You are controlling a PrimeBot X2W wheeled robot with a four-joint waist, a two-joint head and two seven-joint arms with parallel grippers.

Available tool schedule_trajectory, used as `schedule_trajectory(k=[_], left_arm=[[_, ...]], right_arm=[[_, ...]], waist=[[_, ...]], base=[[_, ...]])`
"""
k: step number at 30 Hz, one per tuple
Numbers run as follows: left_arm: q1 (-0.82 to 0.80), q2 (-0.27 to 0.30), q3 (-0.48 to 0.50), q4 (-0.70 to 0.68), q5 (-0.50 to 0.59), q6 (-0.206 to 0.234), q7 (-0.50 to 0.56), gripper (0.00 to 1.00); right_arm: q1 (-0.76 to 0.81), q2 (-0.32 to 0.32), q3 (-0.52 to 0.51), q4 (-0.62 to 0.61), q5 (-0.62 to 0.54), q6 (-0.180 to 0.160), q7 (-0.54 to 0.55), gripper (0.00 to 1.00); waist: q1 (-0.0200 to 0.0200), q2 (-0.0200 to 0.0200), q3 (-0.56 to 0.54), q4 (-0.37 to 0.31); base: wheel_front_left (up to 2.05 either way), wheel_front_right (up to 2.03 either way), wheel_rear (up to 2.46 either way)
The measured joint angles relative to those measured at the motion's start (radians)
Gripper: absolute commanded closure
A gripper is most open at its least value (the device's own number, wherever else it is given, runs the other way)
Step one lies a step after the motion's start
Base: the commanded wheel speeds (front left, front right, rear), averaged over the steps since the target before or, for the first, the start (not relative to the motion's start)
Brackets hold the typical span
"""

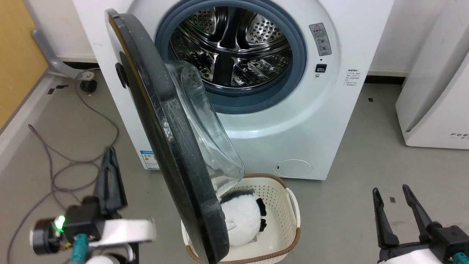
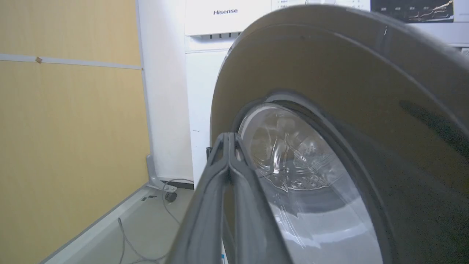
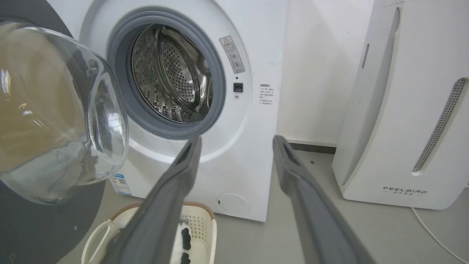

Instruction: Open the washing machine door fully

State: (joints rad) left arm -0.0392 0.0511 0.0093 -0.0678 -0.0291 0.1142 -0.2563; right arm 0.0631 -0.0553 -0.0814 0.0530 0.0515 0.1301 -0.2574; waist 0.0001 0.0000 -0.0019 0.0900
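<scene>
Washing machine door (image 1: pixel 165 121) just right of left gripper (image 1: pixel 109 154)

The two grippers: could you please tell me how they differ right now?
The left gripper is shut, fingers pressed together; the right gripper is open, fingers spread. The left gripper sits close beside the outer face of the washing machine door; the right gripper stands clear of it, pointing at the washing machine. Both have long dark fingers and hold nothing.

A smooth grey floor (image 1: pixel 366 146) meets a plain white wall (image 3: pixel 315 73) along a dark skirting strip (image 1: pixel 384 79). A yellow wooden panel (image 2: pixel 69 128) lines the left side. A tall white plastic appliance marked FEELBIRD (image 3: pixel 403 110) stands at the right; a thin grey cable (image 1: pixel 50 165) loops across the floor.
</scene>
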Motion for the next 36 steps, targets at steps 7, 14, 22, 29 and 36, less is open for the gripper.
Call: schedule_trajectory(k=[7,14,22,29,36], left_arm=[[-0.074,0.007,-0.004,-0.125,0.014,-0.012,0.0,1.0],[-0.119,0.006,-0.089,-0.233,0.009,-0.05,0.0,1.0],[-0.16,0.002,-0.263,-0.301,0.029,-0.093,0.0,1.0],[-0.168,0.0,-0.422,-0.322,0.048,-0.118,-0.001,1.0],[-0.158,0.002,-0.54,-0.3,0.055,-0.128,-0.001,1.0]], right_arm=[[0.001,0.0,-0.003,-0.001,0.011,0.0,0.0,0.0],[0.011,0.0,-0.005,-0.002,0.012,0.0,0.0,0.0],[0.012,0.0,-0.004,-0.002,0.012,0.0,0.0,0.0],[0.012,0.0,-0.004,0.0,0.012,0.0,0.0,0.0],[0.012,0.0,-0.003,0.007,0.012,0.0,0.0,0.0]], waist=[[0.0,0.0,-0.002,0.004],[0.0,0.0,0.002,0.008],[0.0,0.0,0.005,0.012],[0.0,0.0,0.003,0.012],[0.0,0.0,0.0,0.011]], base=[[0.0,0.0,0.0],[0.0,0.0,0.0],[0.0,0.0,0.0],[0.0,0.0,0.0],[0.0,0.0,0.0]])
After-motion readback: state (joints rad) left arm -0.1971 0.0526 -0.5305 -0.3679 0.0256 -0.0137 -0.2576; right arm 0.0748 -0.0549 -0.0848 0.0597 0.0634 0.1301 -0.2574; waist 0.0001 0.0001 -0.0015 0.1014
